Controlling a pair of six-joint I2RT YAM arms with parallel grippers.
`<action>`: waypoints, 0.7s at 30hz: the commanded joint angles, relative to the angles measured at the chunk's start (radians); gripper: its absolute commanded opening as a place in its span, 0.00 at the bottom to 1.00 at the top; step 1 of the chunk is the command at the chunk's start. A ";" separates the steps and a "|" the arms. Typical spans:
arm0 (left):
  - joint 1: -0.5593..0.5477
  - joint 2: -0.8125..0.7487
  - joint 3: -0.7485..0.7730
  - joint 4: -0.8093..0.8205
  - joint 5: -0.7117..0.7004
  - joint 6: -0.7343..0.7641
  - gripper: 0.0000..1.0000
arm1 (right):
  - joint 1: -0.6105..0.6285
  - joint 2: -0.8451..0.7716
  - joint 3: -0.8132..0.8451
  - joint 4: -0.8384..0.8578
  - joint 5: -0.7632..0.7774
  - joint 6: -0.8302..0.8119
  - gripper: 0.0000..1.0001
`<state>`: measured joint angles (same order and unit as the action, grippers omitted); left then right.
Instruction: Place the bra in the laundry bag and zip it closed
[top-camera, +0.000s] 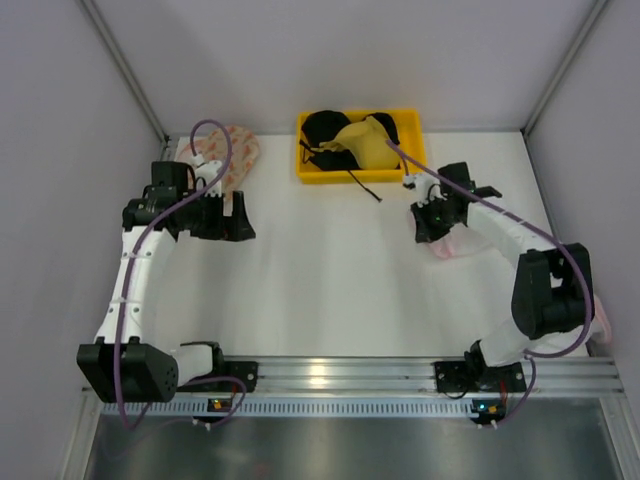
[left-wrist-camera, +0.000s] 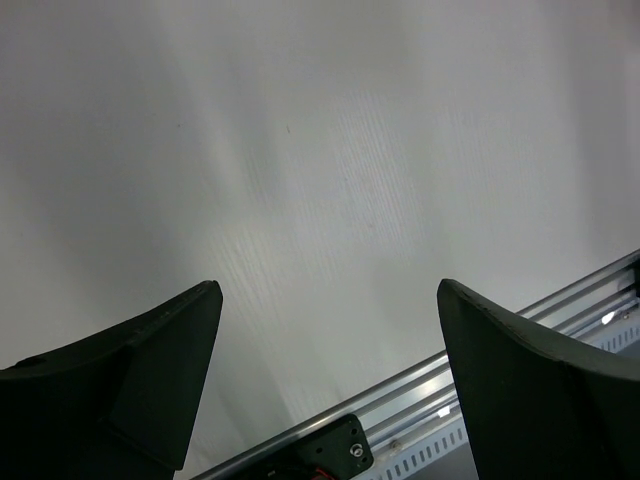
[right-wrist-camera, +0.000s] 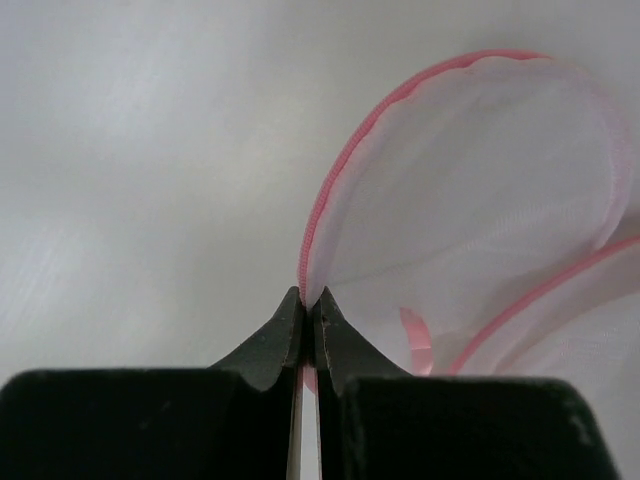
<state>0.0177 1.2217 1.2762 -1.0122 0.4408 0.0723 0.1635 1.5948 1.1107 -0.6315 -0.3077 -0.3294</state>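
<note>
Nearest us, the right gripper (right-wrist-camera: 308, 298) has its fingers pressed together on the pink zip rim of the laundry bag (right-wrist-camera: 470, 190), which lies at the right of the table (top-camera: 330, 280). Its mesh looks thin and floppy, so we judge the rim the firmest hold. The mustard bra (top-camera: 362, 140) lies atop black bras (top-camera: 322, 128) in the yellow bin (top-camera: 310, 178) at the far edge; it looks soft and light, and we would pinch a padded cup. The left gripper (left-wrist-camera: 330, 292) hangs spread and empty at the left.

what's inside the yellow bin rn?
The yellow bra lies on top of black bras in the bin; a black strap trails over the front wall. Whatever is under them is covered.
</note>
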 joint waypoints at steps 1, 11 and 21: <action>-0.002 -0.037 -0.058 0.098 0.107 -0.064 0.94 | 0.112 -0.074 -0.034 0.007 -0.128 0.032 0.00; -0.012 -0.048 -0.233 0.219 0.243 -0.198 0.82 | 0.389 -0.148 -0.037 -0.029 -0.188 -0.006 0.44; -0.094 -0.053 -0.247 0.253 0.147 -0.147 0.82 | 0.340 -0.121 0.168 0.044 0.354 0.012 0.73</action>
<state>-0.0769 1.2003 1.0210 -0.8295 0.6117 -0.0837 0.5282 1.4364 1.1870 -0.6659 -0.2241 -0.3218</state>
